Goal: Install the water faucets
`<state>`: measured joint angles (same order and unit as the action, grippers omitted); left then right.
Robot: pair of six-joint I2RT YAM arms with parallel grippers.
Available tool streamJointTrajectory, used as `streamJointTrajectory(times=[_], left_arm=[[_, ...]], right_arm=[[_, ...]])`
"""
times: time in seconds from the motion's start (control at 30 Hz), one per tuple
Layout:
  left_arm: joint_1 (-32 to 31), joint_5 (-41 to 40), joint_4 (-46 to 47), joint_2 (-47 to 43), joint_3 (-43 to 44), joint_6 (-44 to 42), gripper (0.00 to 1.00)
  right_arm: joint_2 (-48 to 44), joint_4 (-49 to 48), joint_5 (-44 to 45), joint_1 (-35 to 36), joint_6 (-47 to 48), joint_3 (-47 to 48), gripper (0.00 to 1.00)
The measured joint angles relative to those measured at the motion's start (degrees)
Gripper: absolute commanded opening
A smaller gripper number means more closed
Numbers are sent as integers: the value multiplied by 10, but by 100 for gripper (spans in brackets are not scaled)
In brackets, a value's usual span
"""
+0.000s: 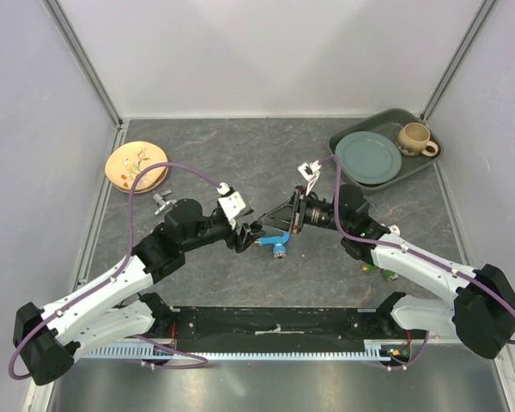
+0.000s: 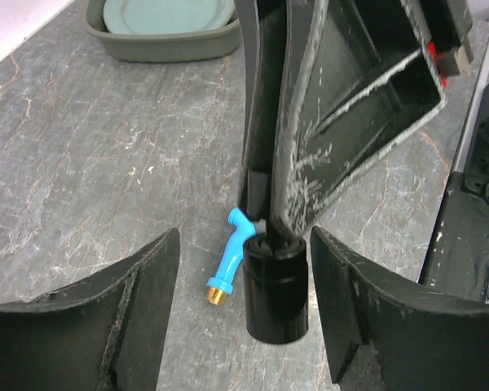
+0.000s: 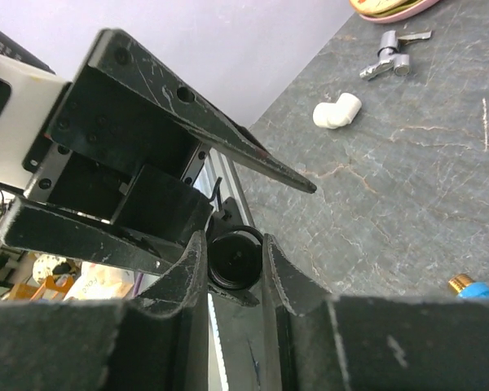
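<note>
At the far left of the table [image 1: 240, 154] lies a yellow plate [image 1: 137, 165] with a flower pattern. Just beside its near edge are a small metal fitting [image 1: 161, 204] and a white elbow piece [image 3: 337, 110], both well apart from the arms. Toward the middle, the left gripper [image 1: 253, 232] reaches in from the left, its fingers [image 2: 138, 309] spread wide. In the left wrist view they stand on either side of a black end piece [image 2: 275, 297], with a clear gap on both sides, so they grip nothing. The blue faucet [image 2: 231, 262] sits at the table's centre between the two grippers, separate from that black end piece. Its body lies on the table below the piece, and its brass tip [image 2: 218, 292] points left along the stone surface. The black piece does not touch the table. The right gripper [image 1: 273, 225] comes in from the right and meets the left one nearly head-on. Its fingers [image 3: 187, 273] are closed tightly on the round black end piece, one on each side, as the right wrist view shows. Farther right, the green faucet [image 1: 384, 275] lies on the table, partly hidden under the right forearm and well apart from both grippers. In the far right corner stands a dark green tray [image 1: 429, 163]. It holds a green plate [image 1: 368, 157] and a beige mug [image 1: 415, 139] side by side.
</note>
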<state>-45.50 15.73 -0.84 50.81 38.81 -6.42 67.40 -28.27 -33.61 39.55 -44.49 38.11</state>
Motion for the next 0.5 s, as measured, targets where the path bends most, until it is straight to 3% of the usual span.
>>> streamJointTrajectory(times=[0.13,0.5], left_arm=[[0,9,12,-4,-3,3,59],[0,24,12,-3,-4,4,56]], right_arm=[[6,7,1,17,9,4,0],[11,15,18,27,17,14,0]])
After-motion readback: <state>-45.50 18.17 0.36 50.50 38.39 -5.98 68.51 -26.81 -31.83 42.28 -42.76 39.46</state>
